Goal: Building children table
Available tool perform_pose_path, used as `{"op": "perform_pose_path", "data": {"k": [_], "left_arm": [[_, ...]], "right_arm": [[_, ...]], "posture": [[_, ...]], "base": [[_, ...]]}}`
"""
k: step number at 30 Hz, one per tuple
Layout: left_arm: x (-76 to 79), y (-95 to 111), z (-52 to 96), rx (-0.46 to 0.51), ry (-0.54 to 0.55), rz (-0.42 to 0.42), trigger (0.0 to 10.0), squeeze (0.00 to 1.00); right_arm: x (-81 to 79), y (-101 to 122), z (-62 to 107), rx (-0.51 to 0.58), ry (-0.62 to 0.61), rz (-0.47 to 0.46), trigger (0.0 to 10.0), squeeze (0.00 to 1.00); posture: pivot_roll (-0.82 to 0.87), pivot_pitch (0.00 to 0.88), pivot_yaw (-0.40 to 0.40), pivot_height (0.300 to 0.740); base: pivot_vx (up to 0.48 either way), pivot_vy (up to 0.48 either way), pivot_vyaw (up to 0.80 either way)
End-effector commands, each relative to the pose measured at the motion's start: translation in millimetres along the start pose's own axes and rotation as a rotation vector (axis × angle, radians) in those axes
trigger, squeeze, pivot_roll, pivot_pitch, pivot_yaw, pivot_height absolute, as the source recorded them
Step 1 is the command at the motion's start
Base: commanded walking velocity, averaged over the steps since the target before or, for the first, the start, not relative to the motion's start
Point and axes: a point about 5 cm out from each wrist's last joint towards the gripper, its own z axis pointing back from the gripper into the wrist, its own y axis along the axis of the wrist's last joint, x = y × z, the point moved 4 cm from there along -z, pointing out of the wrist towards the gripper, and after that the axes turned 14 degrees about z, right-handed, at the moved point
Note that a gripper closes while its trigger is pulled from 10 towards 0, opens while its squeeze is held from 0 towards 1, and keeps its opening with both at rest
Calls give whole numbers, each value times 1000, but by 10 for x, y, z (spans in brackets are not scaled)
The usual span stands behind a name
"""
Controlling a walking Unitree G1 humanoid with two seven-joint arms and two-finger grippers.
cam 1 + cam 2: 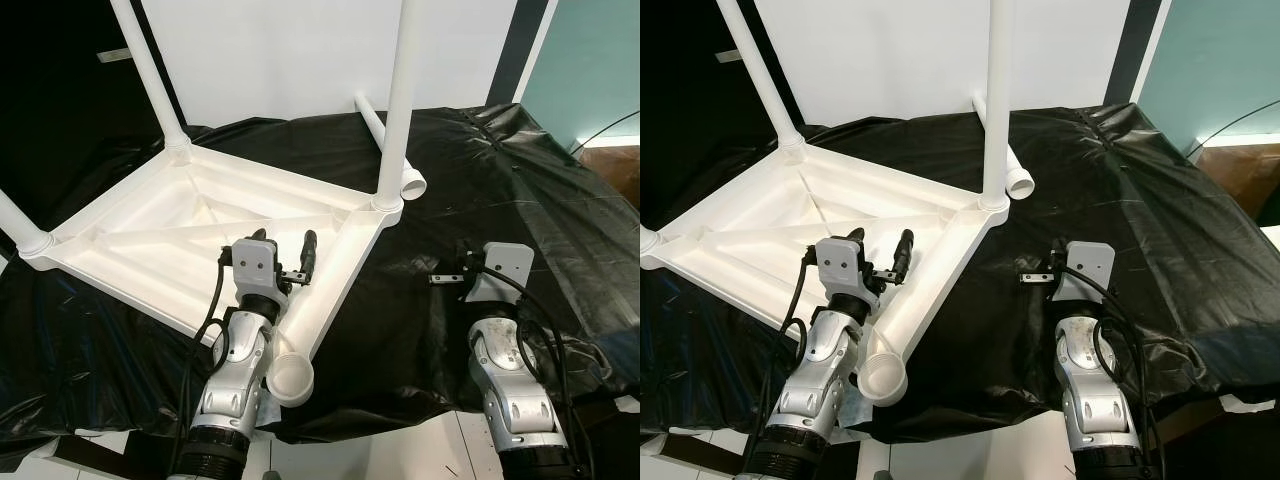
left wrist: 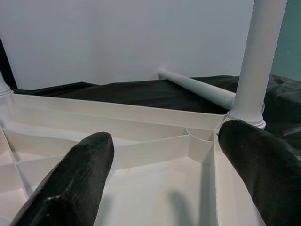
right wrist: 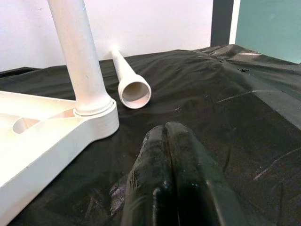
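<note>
White plastic makes up the upside-down tabletop (image 1: 200, 245), a ribbed square tray lying on black sheeting (image 1: 500, 190) with its hollow underside facing up. It sits turned like a diamond, one corner toward 6 o'clock at the robot and the opposite corner toward 12 o'clock, filling the scene from 9 to 12 o'clock. Diagonal ribs cross inside it and round sockets mark its corners.

Three legs stand upright in corner sockets: one at the far corner (image 1: 150, 70), one at the right corner (image 1: 398, 100), and a stub of a third at the left corner (image 1: 15, 225). A fourth loose leg (image 1: 385, 140) lies flat on the sheeting behind the right corner, its long axis running from 11 o'clock down to 5 o'clock, open flared end (image 3: 134, 93) toward the robot.

Over the near part of the tray hovers the left gripper (image 1: 287, 245), its fingers (image 2: 70, 183) spread wide apart with nothing between them. At 4 o'clock the right gripper (image 3: 171, 136) rests low over the sheeting, fingers pressed together, empty.
</note>
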Motion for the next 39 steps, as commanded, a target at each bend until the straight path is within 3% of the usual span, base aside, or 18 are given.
{"op": "perform_pose_path", "data": {"k": [1,12,19,21,22,23,24,28,32,35,37,39], "left_arm": [[6,17,14,9,-22,-2,10000,0],[-7,-21,3,-13,-20,-50,10000,0],[-193,-220,-65,-168,-2,-180,10000,0],[-228,-252,-76,-206,-9,-178,10000,0],[-243,-277,-82,-242,-29,-169,10000,67],[-238,-287,-84,-273,-65,-140,10000,224],[-238,-287,-84,-273,-65,-140,10000,224],[-159,-275,-53,-318,-180,-18,10000,341],[-80,-301,-2,-363,-252,53,10000,349],[189,-299,243,-489,-524,182,10000,329],[242,-285,311,-513,-588,195,10000,318],[303,-267,511,-590,-741,176,10000,298]], "right_arm": [[-17,14,-13,7,9,0,10000,0],[-23,-33,-28,-17,36,18,10000,0],[-65,-118,-143,-95,112,-26,10000,0],[-50,-116,-161,-98,114,-27,10000,0],[-32,-118,-171,-100,111,-18,10000,0],[-20,-124,-174,-102,108,-12,10000,0],[-20,-124,-174,-102,108,-12,10000,0],[-52,-147,-148,-111,111,-10,10000,0],[-77,-155,-135,-116,117,-13,10000,0],[-100,-175,-118,-128,126,-15,10000,0],[-100,-179,-116,-130,127,-15,10000,0],[-87,-196,-120,-138,125,-11,10000,0]], "posture": [[-57,0,22,740],[-60,0,15,740],[-58,0,17,740],[-56,0,22,740],[-56,0,22,740],[-55,0,22,740],[-55,0,22,740],[-55,0,26,740],[-56,0,27,740],[-58,0,28,740],[-58,0,28,740],[-60,0,30,740]], "base": [[0,0,0],[0,0,0],[0,0,0],[0,0,0],[0,0,0],[0,0,0],[0,0,0],[0,0,0],[0,0,0],[0,0,0],[0,0,0],[0,0,0]]}}
